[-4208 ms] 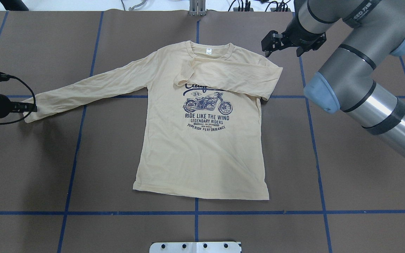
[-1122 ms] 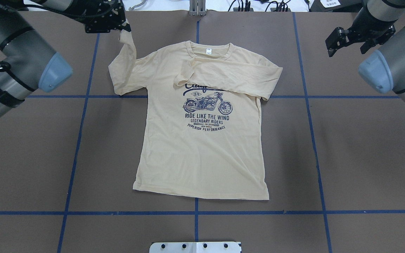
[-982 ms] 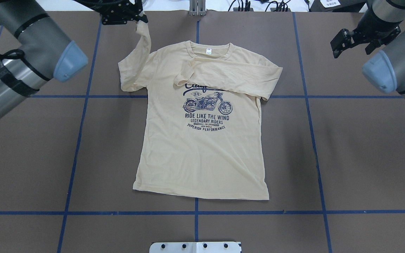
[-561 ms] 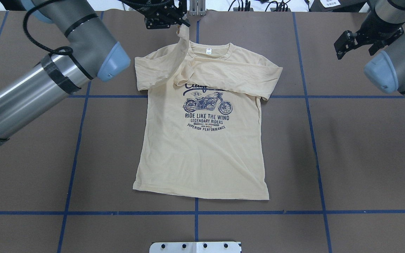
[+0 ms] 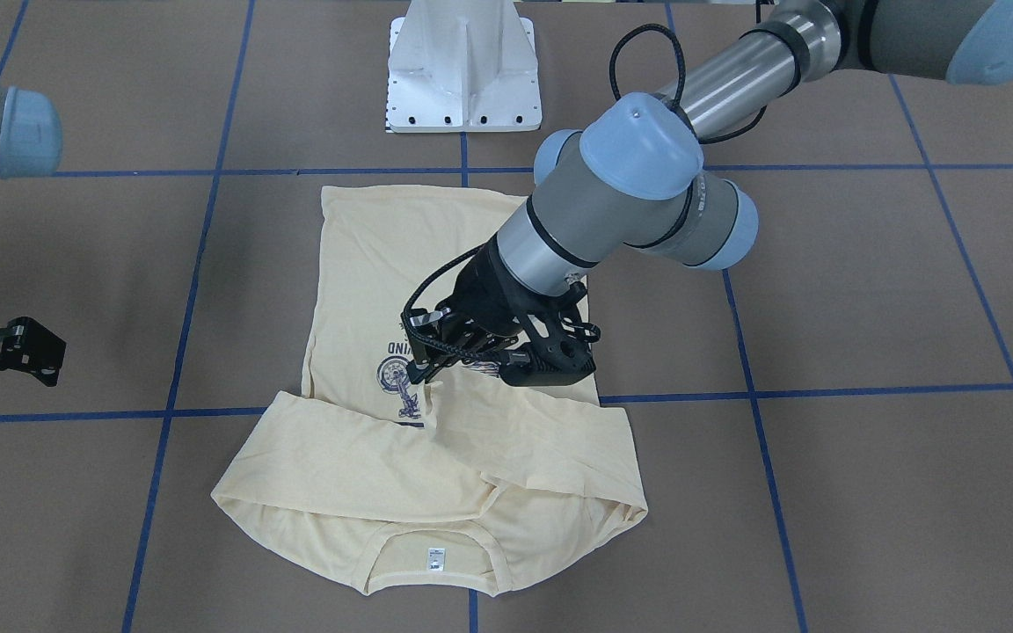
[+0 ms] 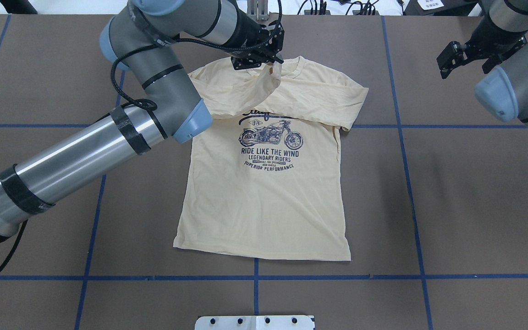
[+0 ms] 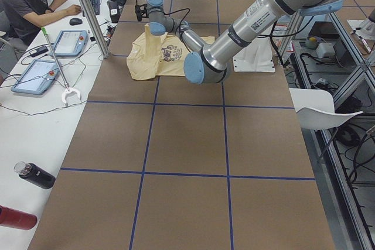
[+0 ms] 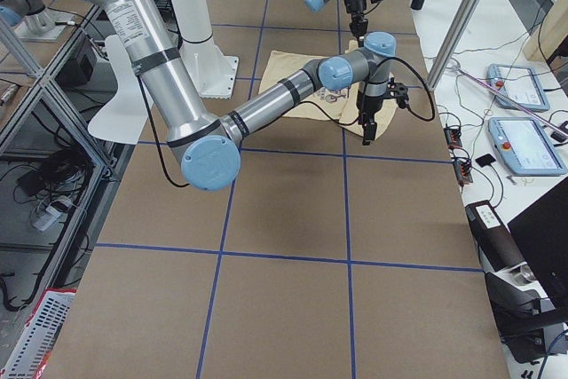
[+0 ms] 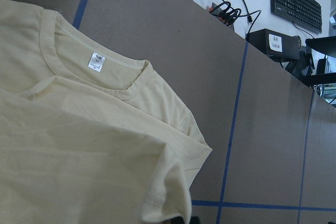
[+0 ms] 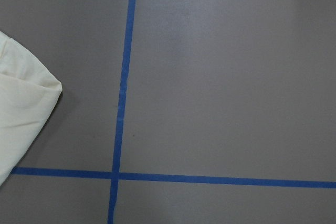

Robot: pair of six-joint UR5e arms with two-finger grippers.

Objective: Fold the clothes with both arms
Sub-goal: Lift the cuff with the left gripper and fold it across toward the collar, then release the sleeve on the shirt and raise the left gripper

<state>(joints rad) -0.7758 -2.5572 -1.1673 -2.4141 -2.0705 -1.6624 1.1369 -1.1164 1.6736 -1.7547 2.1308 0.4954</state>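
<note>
**A:** Logging from the near edge. The T-shirt (image 6: 264, 206) is lying print-up on the tabletop (image 6: 429, 206), and its hem (image 6: 264, 254) is sitting flat, closest to the base. How is it going to handle?

**B:** I am judging it light, thin and limp. It is wrinkling and sagging where it is lifted, so it is likely to slide and bunch on itself. Nothing fragile.

**A:** Mid-body?

**B:** The folded sleeve (image 6: 319, 101) is lying across the chest, covering the top of the print. The free sleeve (image 6: 241, 94) is hanging in a drape over part of it.

**A:** Far end?

**B:** The left hand (image 6: 268, 64) is clenched on the free sleeve's cuff, just above the collar (image 6: 297, 68). The right hand (image 6: 465, 62) is hovering released, grasping nothing, off the shirt's far shoulder.

**A:** Where am I taking hold?

**B:** I am favouring seams and corners: cuff, shoulder, hem corners. A pinch mid-panel is probably only going to gather one layer.
</note>
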